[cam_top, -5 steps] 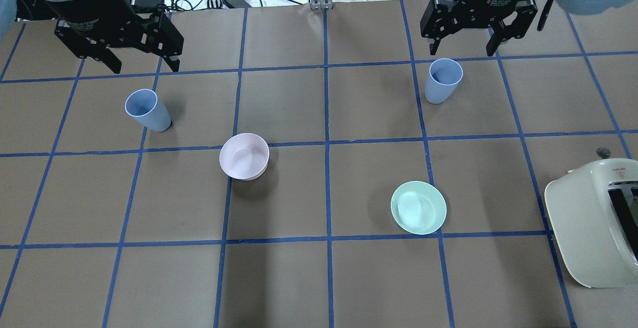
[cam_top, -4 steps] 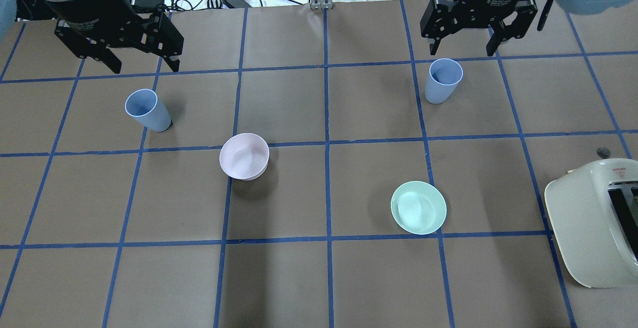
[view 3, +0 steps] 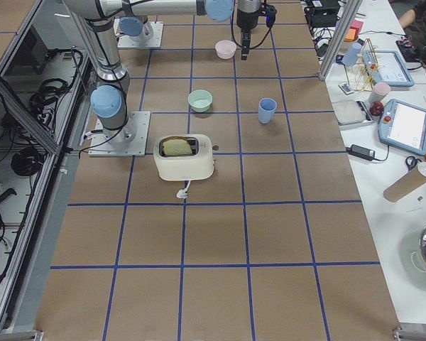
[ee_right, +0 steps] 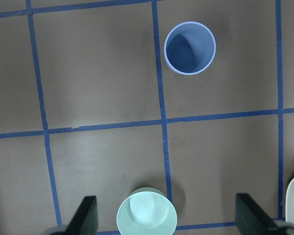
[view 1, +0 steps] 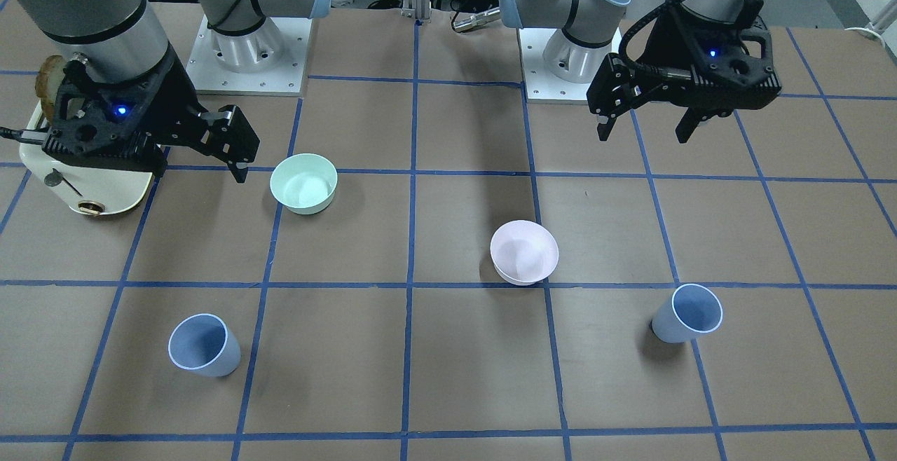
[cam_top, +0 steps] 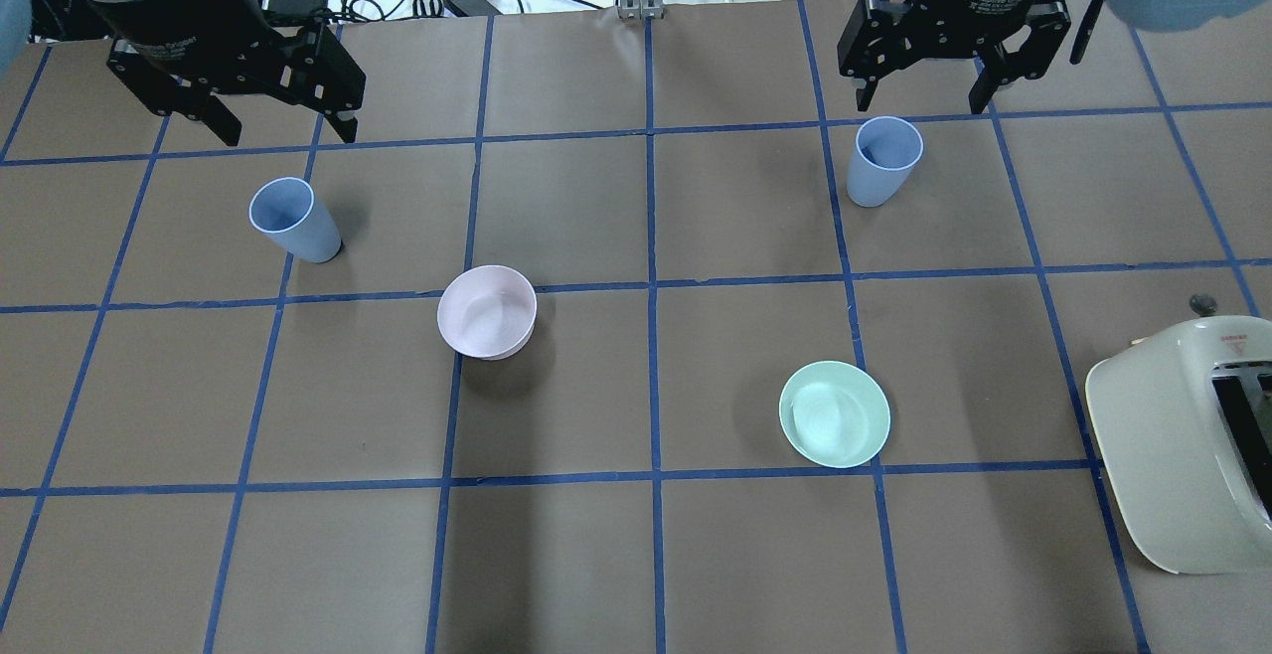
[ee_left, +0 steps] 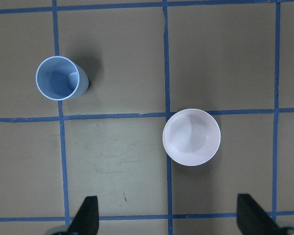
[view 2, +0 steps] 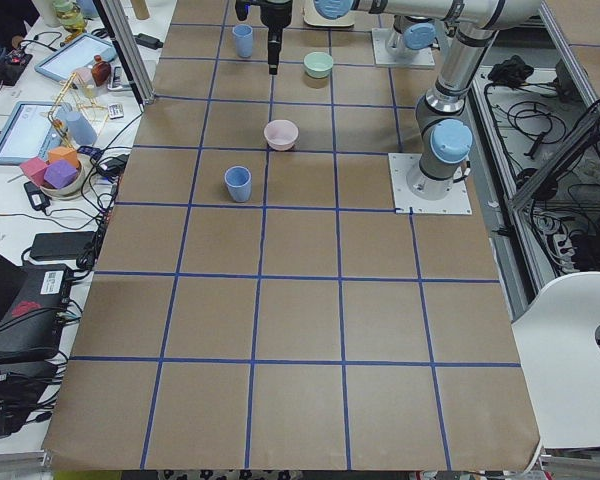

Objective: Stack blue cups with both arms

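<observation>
Blue cups (cam_top: 294, 220) (cam_top: 883, 161) sit apart, probably upright; left gripper (cam_top: 288, 135) and right gripper (cam_top: 921, 102) fingers released.

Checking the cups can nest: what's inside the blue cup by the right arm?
Nothing shows inside the blue cup: the right wrist view looks straight down to its bare floor. Only the table under it is covered.

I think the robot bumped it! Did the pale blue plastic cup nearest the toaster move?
No. The pale blue plastic cup stays put, just right of the same blue tape crossing.
</observation>
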### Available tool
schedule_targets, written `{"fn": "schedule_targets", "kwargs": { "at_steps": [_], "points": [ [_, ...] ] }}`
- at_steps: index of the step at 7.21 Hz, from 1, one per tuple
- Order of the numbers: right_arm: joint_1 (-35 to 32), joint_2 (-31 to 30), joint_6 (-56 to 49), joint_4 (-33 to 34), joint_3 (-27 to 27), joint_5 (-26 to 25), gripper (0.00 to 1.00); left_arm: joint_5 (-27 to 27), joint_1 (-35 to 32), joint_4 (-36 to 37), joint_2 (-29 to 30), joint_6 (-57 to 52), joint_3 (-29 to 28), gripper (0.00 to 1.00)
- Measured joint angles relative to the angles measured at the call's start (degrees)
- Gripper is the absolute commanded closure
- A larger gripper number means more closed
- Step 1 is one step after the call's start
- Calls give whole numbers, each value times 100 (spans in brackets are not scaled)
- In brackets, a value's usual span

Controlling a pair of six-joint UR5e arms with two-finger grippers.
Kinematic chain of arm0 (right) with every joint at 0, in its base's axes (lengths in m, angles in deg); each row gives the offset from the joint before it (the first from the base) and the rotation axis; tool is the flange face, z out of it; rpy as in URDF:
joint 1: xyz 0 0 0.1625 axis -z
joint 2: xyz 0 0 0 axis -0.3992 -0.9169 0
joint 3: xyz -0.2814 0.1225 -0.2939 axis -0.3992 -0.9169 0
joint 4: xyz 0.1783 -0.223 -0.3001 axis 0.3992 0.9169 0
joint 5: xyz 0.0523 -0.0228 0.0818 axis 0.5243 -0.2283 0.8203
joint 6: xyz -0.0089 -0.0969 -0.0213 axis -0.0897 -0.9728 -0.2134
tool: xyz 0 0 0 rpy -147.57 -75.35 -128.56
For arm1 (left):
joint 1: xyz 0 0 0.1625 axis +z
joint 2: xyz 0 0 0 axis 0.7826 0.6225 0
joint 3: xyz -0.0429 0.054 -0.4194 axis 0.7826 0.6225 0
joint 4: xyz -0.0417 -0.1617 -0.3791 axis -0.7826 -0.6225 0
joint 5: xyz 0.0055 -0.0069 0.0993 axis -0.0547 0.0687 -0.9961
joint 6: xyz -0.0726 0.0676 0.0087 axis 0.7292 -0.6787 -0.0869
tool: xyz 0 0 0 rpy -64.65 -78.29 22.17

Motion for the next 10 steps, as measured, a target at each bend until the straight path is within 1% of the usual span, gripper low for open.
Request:
{"fn": "schedule_targets", "kwargs": {
  "at_steps": [3, 4, 5, 7, 8, 9, 10],
  "points": [
    [0, 8, 0, 0, -2, 4, 0, 14, 56, -35, -12, -5, -22, 0],
    [0, 11, -5, 0, -10, 4, 0, 17, 86, 39, 157, -25, 32, 0],
    [0, 16, -7, 0, -25, 5, 0, 19, 116, 325, 458, -87, 113, 0],
    [0, 20, -14, 0, -44, 3, 0, 12, 366, 1414, 1368, -308, 261, 2],
    [0, 20, -14, 0, -50, 17, 0, 9, 583, 1805, 1792, -423, 296, 3],
    [0, 19, -11, -2, -53, 34, 0, 5, 818, 1982, 2102, -505, 331, 9],
    [0, 15, -7, -5, -55, 34, 0, -1, 993, 2078, 2311, -555, 409, 23]
  ]
}}
